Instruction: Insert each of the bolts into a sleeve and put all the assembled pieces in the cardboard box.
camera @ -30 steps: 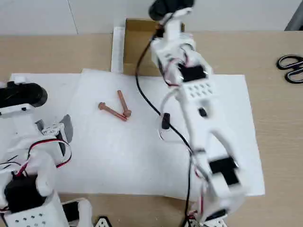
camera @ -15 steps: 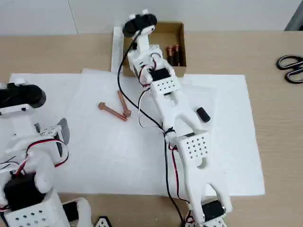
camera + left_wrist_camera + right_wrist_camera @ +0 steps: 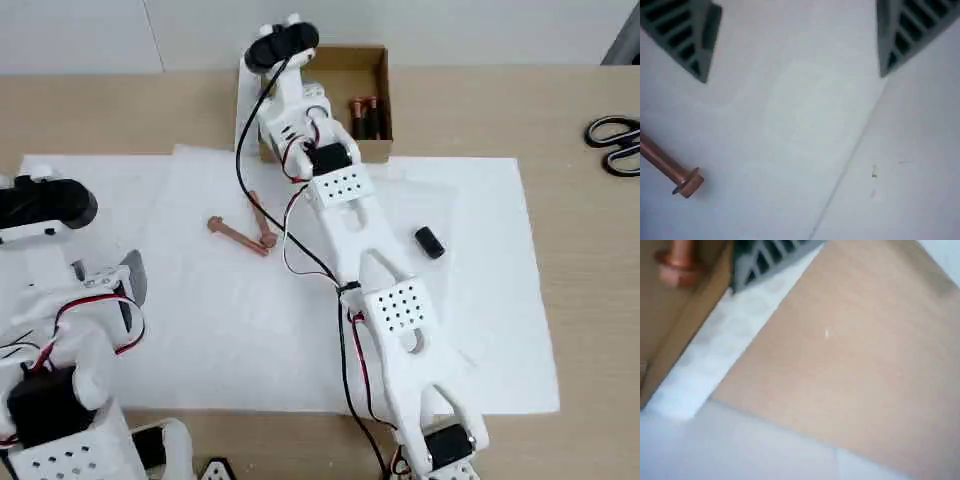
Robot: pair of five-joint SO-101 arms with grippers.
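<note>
Bolts (image 3: 238, 236) lie touching on white foam (image 3: 200, 320) near cardboard box (image 3: 345, 70)

Two bolts (image 3: 238, 236) on foam sheet (image 3: 230, 320), sleeve (image 3: 428, 241) well right of them — cardboard box (image 3: 372, 150) behind sheet, assembled pieces (image 3: 365, 117) inside.

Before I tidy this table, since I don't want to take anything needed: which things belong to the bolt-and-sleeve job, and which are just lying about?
Job in hand:
two loose bolts
black sleeve
cardboard box
assembled pieces inside it

Lying about:
scissors, off the sheet
white foam sheet, mere underlay
</note>
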